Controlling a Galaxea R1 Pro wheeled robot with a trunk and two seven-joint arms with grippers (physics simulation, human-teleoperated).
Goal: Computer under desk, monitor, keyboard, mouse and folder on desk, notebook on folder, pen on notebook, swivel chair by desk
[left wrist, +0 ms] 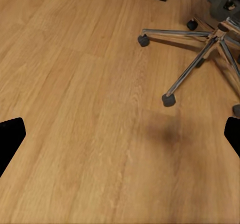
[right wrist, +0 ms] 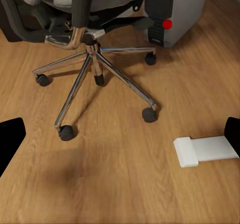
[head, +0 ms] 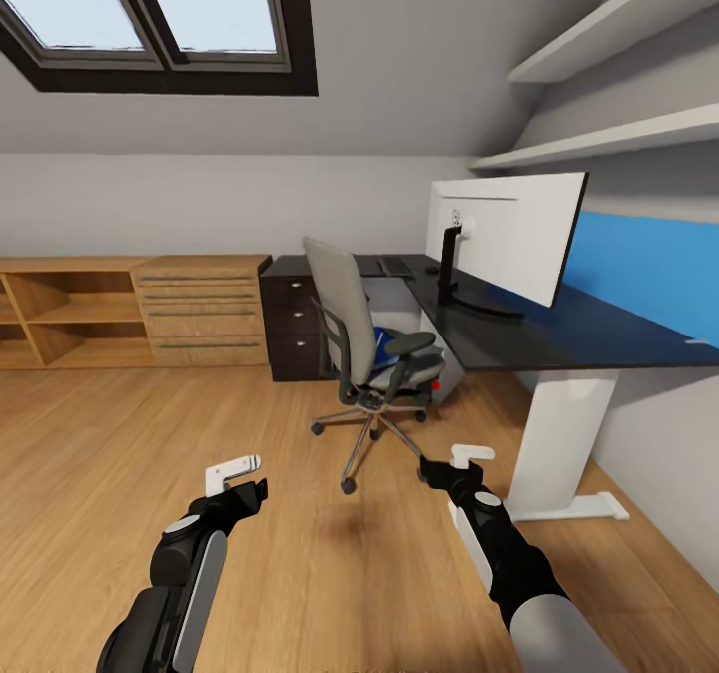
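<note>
Left tool (head: 243,477) hangs low over the wooden floor (head: 120,473), released, holding nothing; in the left wrist view its fingertips (left wrist: 11,134) stand wide apart at the frame edges with bare floor between them. Taking the swivel chair (head: 364,338) as the landmark: the left tool is on the robot's side of the chair and to its left, well apart from it, with one chrome leg and caster (left wrist: 168,100) lying ahead of it. The folder (head: 387,345) rests on the chair seat, partly hidden behind the backrest; whether anything lies on top of it cannot be told. The computer (right wrist: 177,12) stands on the floor just beyond the chair base, under the desk (head: 559,334), its red spot showing. The monitor (head: 504,234) stands on the desk, to the right of and beyond the chair; the keyboard (head: 397,267) lies on the desk behind the chair. Right tool (head: 461,465) is likewise released and empty, on the robot's side of the chair and slightly right of it, near the desk's white foot (right wrist: 205,150). Judgement: the step in hand is the approach to the chair to collect the folder. The next move calls for closing in alongside the armrest and raising a tool to seat height.
</note>
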